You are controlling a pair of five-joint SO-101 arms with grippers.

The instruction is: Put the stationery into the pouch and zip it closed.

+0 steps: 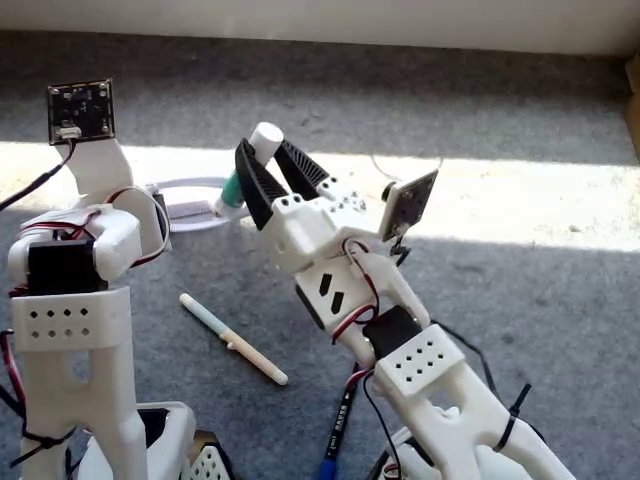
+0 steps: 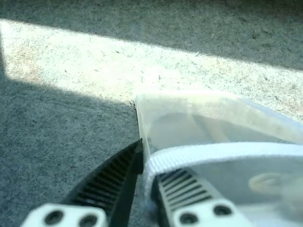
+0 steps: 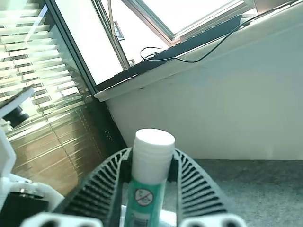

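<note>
Two hands are clenched: the right hand (image 3: 151, 155) grasps a glue stick (image 3: 152, 142), while the left wrist view reveals the left hand (image 2: 147, 161) pinching the pouch (image 2: 189, 120) rim.

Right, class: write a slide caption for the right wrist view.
Right gripper, jaws shut on a white-capped green glue stick.

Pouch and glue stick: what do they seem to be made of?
The pouch looks like soft clear plastic, slightly frosted: the surface behind shows through it. Its edge carries a white band with a ribbed, woven look, probably fabric. The glue stick looks like hard, smooth plastic, with a matt white cap over a green printed barrel. All of this is judged by look alone.
</note>
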